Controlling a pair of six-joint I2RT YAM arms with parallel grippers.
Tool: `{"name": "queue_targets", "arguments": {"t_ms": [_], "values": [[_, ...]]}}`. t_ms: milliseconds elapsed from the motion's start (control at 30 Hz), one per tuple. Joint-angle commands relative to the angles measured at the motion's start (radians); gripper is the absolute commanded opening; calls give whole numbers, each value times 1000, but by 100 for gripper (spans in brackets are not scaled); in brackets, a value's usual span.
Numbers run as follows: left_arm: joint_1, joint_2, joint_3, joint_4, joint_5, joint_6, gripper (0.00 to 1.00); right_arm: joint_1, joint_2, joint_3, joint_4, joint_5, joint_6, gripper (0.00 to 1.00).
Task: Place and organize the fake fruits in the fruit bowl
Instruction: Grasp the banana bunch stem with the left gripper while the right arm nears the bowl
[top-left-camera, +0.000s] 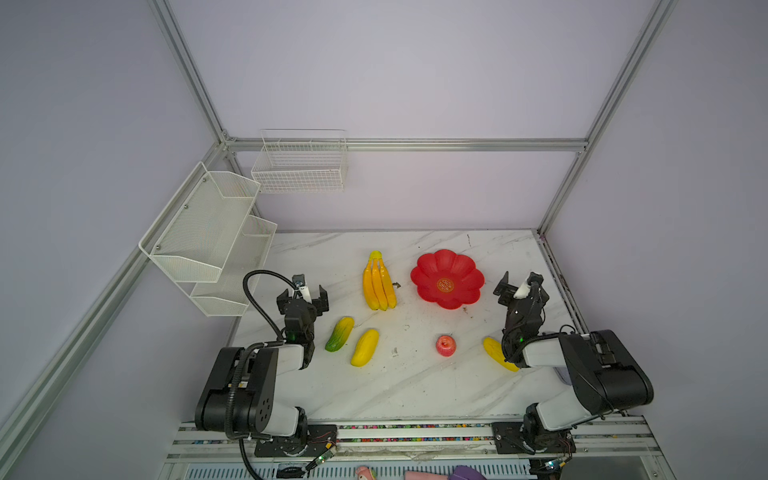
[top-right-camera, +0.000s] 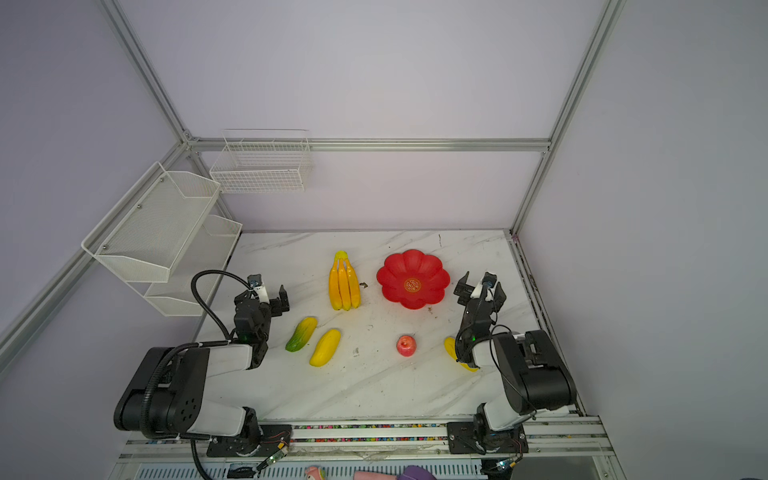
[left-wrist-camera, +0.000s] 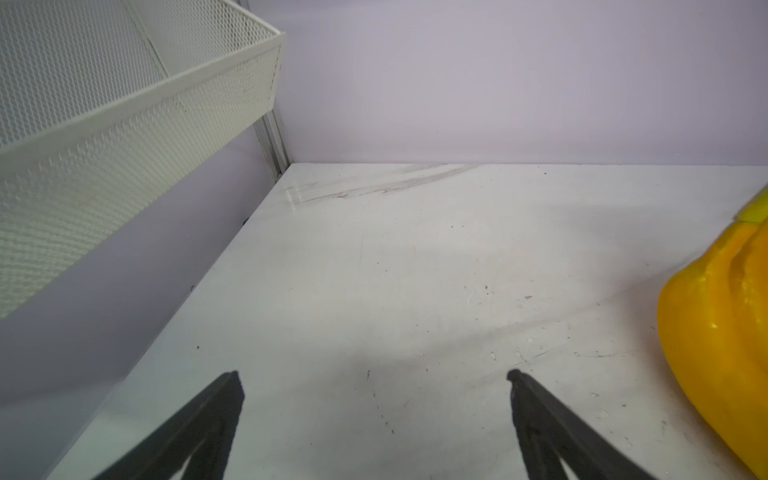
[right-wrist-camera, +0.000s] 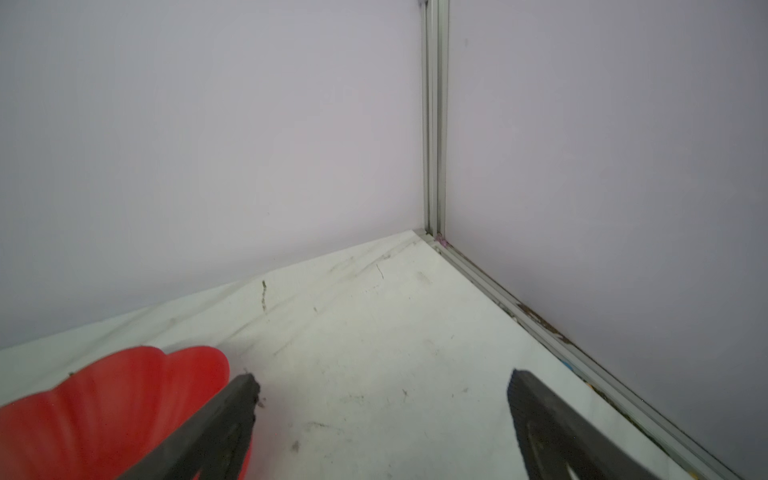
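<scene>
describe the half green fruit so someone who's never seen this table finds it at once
On the white marble table, find the banana bunch near the middle. Nearer the robot lie two oblong fruits side by side; the green-and-yellow mango is the one closer to the left arm. Only it has a green end; its neighbour, the yellow mango, is all yellow.

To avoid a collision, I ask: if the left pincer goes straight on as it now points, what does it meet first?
The left pincer has only bare table ahead, then probably the back wall; the banana bunch lies aside.
</scene>
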Motion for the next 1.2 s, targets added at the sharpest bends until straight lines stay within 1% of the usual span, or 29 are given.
{"name": "queue_targets", "arguments": {"t_ms": [0,67,100,133,200,233,267,300,333,400,500,533,567,700,767,867,1067,1167], "values": [[-24,-115,76,-138,78,34,100,50,-170,111,-281,1,1,97],[-27,-148,121,-190,174,-22,100,61,-248,163,-405,-114,32,97],[-26,-141,161,-212,239,-35,100,64,-281,190,-457,-216,62,97],[-26,-120,214,-251,311,-48,99,70,-297,211,-488,-349,89,97],[-26,-39,344,-339,463,-73,97,107,-282,246,-501,-584,118,97],[-26,-1,390,-358,530,-79,95,133,-259,267,-517,-655,120,97],[-28,68,433,-352,594,-91,93,160,-236,289,-538,-699,113,97],[-28,112,465,-331,635,-104,92,197,-211,306,-558,-732,94,97],[-28,157,499,-303,669,-113,90,228,-189,311,-557,-752,71,97],[-31,232,567,-272,734,-118,88,275,-170,271,-470,-775,62,97],[-36,319,646,-222,852,-98,88,287,-141,176,-282,-829,99,97],[-40,352,679,-221,877,-86,88,287,-126,152,-236,-839,114,97],[-41,386,722,-233,890,-78,88,287,-116,148,-230,-854,120,97],[-41,516,879,-367,898,-64,86,287,-105,169,-257,-886,127,97],[-44,565,925,-397,896,-61,85,287,-112,162,-262,-877,121,97],[-55,602,950,-388,885,-41,85,287,-120,154,-262,-862,110,97],[-72,648,978,-390,928,-31,86,287,-91,175,-286,-879,105,97],[-84,666,990,-411,916,-23,86,287,-80,182,-290,-882,103,97]]}}
